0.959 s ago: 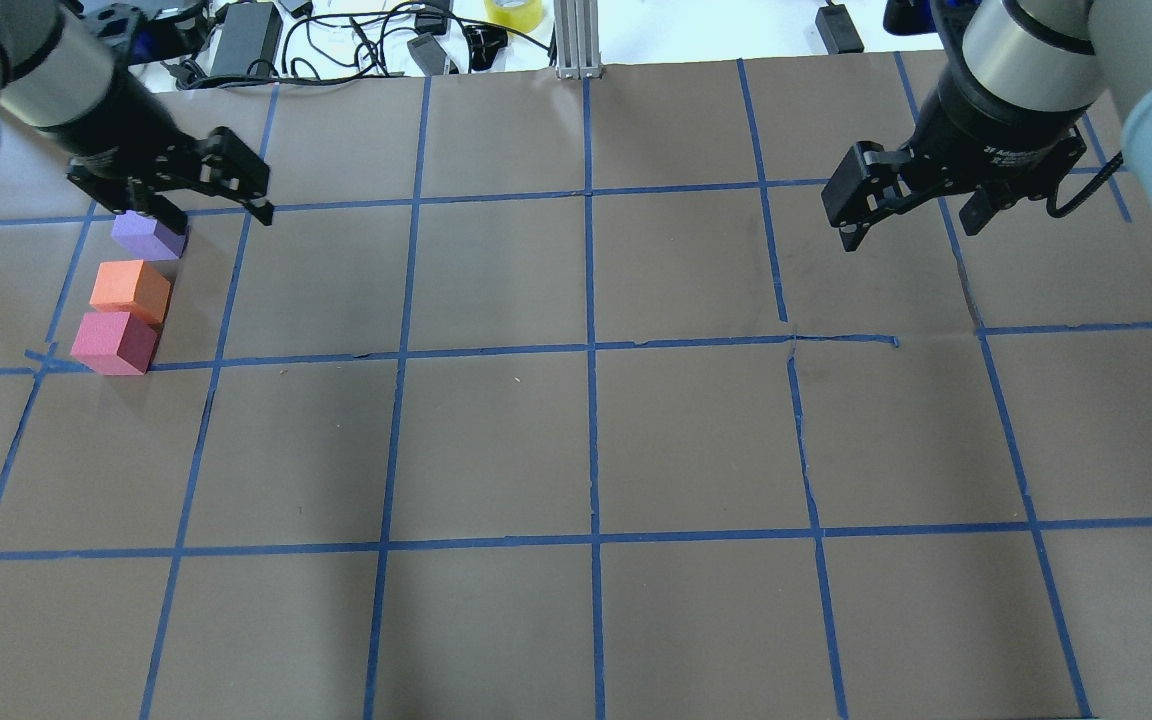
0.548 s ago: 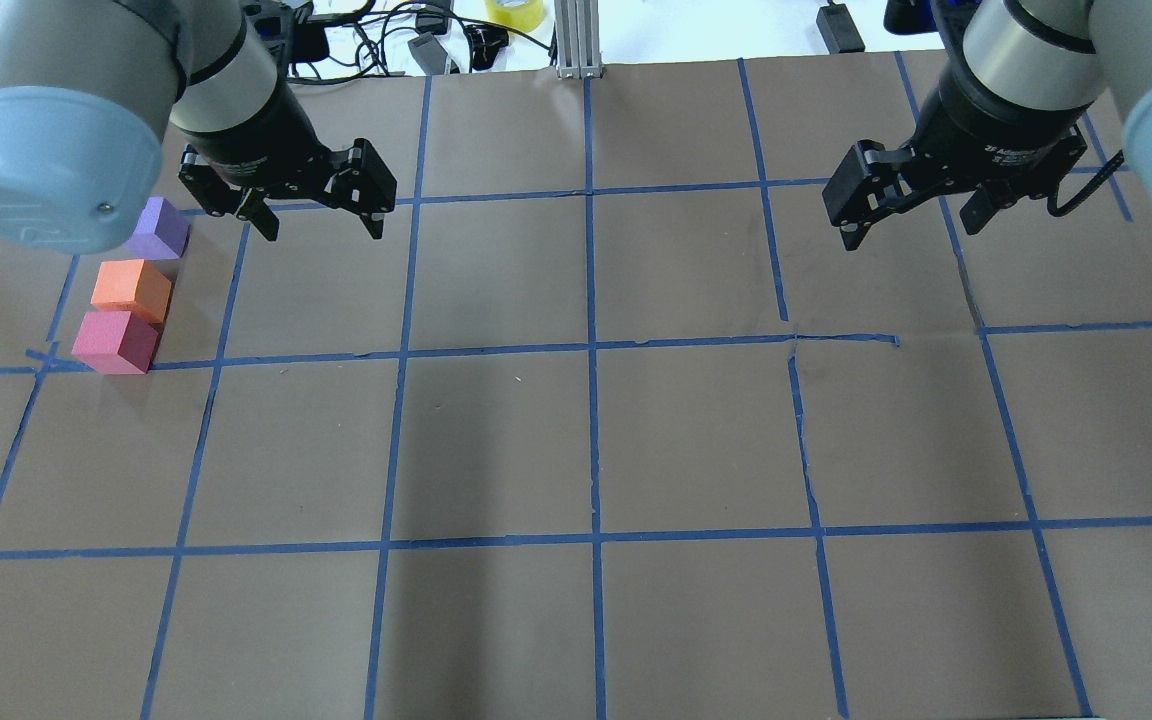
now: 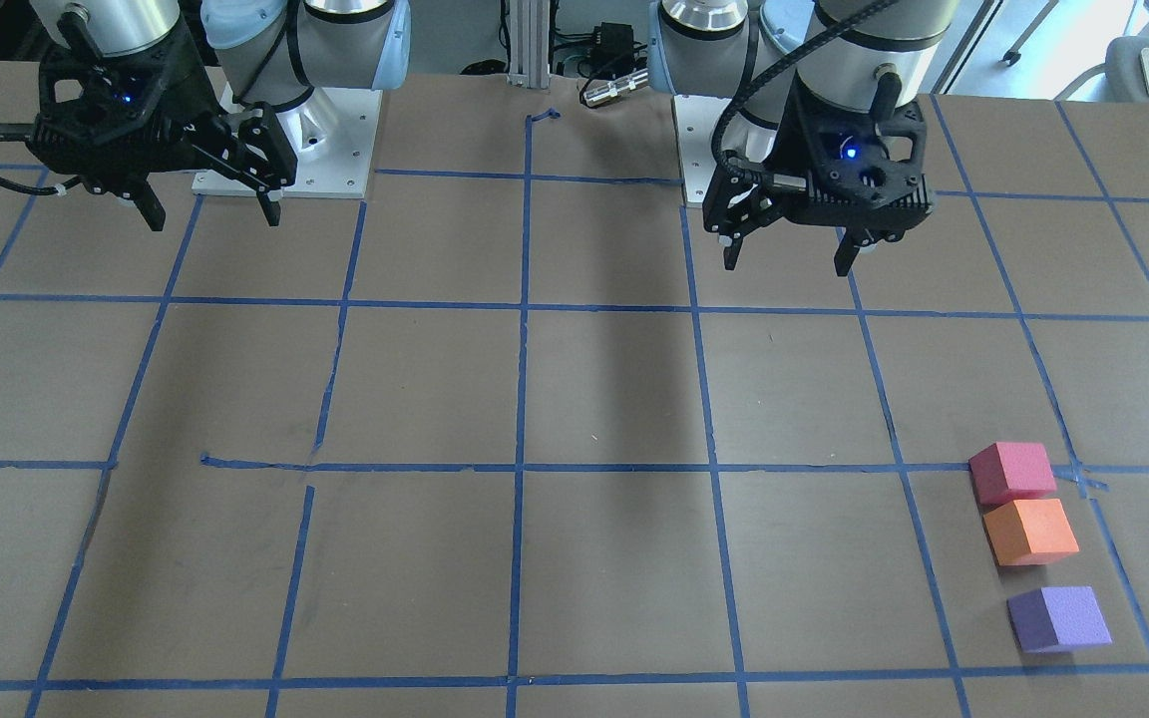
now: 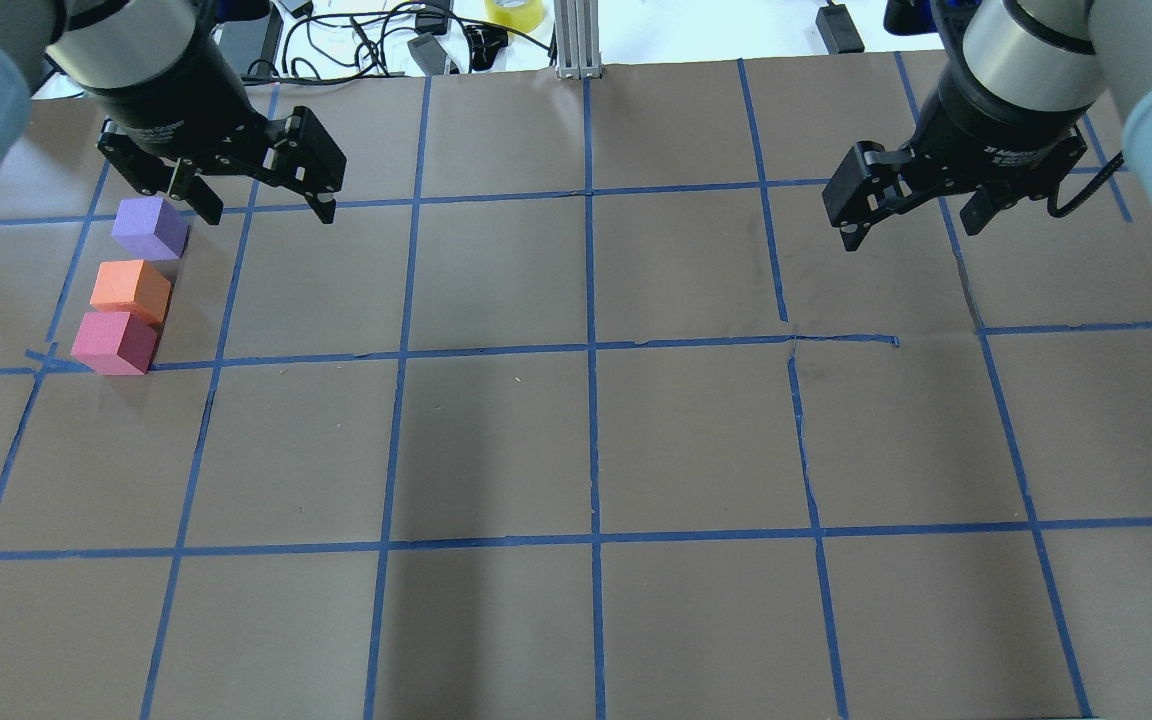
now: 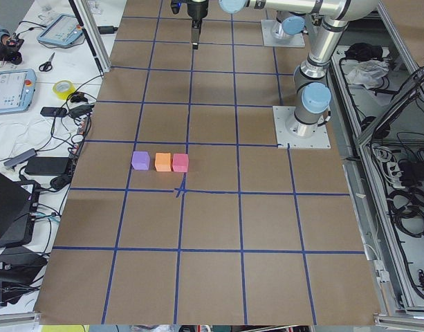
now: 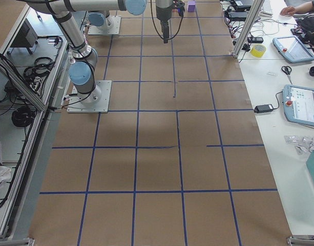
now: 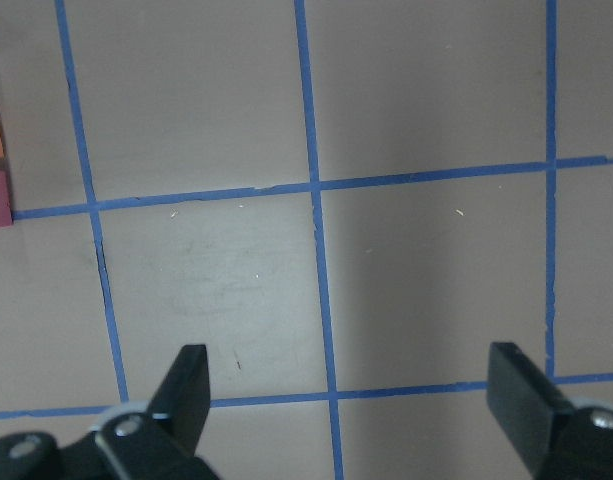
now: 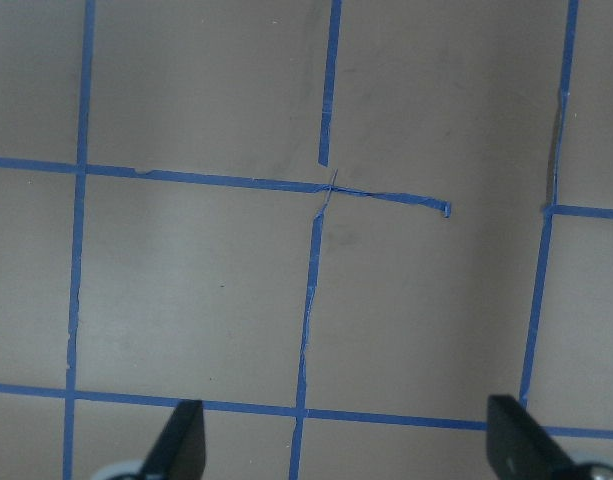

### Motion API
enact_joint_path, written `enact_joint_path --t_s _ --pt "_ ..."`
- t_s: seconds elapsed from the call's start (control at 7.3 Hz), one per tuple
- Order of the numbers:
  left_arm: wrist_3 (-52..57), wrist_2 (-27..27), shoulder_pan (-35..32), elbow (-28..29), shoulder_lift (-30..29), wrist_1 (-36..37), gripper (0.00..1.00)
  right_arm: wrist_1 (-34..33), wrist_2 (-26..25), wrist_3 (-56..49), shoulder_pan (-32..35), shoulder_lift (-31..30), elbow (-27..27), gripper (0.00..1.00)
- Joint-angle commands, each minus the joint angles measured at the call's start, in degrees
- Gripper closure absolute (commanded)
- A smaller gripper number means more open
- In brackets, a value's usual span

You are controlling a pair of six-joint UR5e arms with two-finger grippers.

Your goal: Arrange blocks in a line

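Note:
Three foam blocks lie in a short line at the table's left. The purple block is farthest from me, with a small gap before the orange block. The orange block touches the red-pink block. My left gripper hangs open and empty above the table, to the right of the purple block. In the left wrist view the orange and red-pink blocks show only at the left edge. My right gripper is open and empty at the far right.
Brown paper with a blue tape grid covers the table. Cables, power bricks and a yellow tape roll lie beyond the far edge by an aluminium post. The arm bases stand on my side.
My left gripper, open beside the purple block a second ago, swung away to the right and has come back a little to the left. The blocks and the right arm have not moved.

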Motion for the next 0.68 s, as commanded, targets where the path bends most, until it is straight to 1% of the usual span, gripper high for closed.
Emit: enact_joint_path --t_s 0.0,0.14,0.55 --pt "0.68 -1.47 3.11 -0.78 2.38 -0.95 0.00 0.00 -0.03 0.00 0.00 0.00 0.00 0.00" --pt "0.95 -0.16 3.54 -0.86 3.26 -1.65 0.00 0.00 -0.03 0.00 0.00 0.00 0.00 0.00" --pt "0.86 -0.41 3.37 -0.95 3.36 -1.39 0.00 0.00 0.05 0.00 0.00 0.00 0.00 0.00"
